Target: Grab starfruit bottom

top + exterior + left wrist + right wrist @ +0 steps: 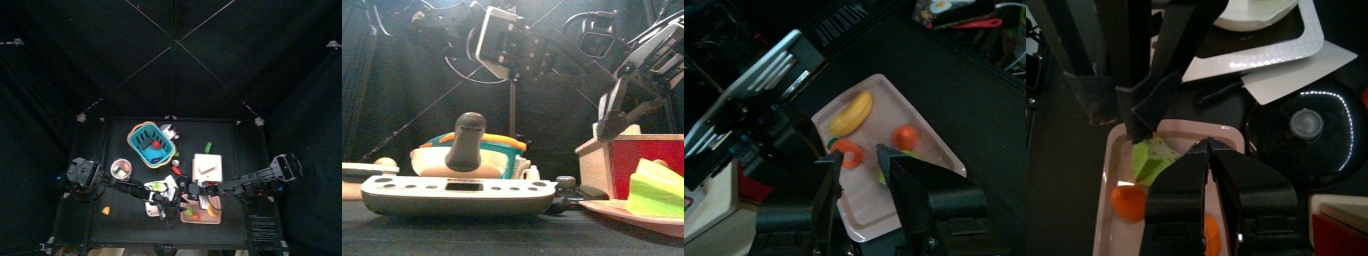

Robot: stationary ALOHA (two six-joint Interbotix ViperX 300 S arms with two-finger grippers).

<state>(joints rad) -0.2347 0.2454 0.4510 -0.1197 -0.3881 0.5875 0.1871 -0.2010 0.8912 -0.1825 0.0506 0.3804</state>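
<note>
Both my arms reach in toward the middle of the table (127,218), over the pink tray (941,152) that lies near its front edge.

My left jaws (862,160) point down at the tray and stand apart, with a strip of tray showing between them. The starfruit bottom (1153,160), a small pale yellow-green piece, lies on the tray well below their tips. From my left wrist only a sliver of its green shows, close against the inner side of one jaw. From my right wrist the piece sits directly under the left arm's black tips. Neither jaw touches it, and I see no clamp on it.

My right jaws (1209,152) hang just beside, over the same tray. They are a little apart, with only a narrow gap, and nothing is held between them. The starfruit bottom lies off to one side of them, not in the gap.

The tray also carries a yellow banana (850,112) and a red tomato (906,136). An orange ring-shaped piece (847,152) lies between my left jaws near the green one. A small orange piece (1129,203) lies near the starfruit bottom, apart from it.

Farther back on the table stand a teal basket (151,140) and a pink bowl (122,167), well clear of both jaws, and a cream-and-red box close to my right jaws.
</note>
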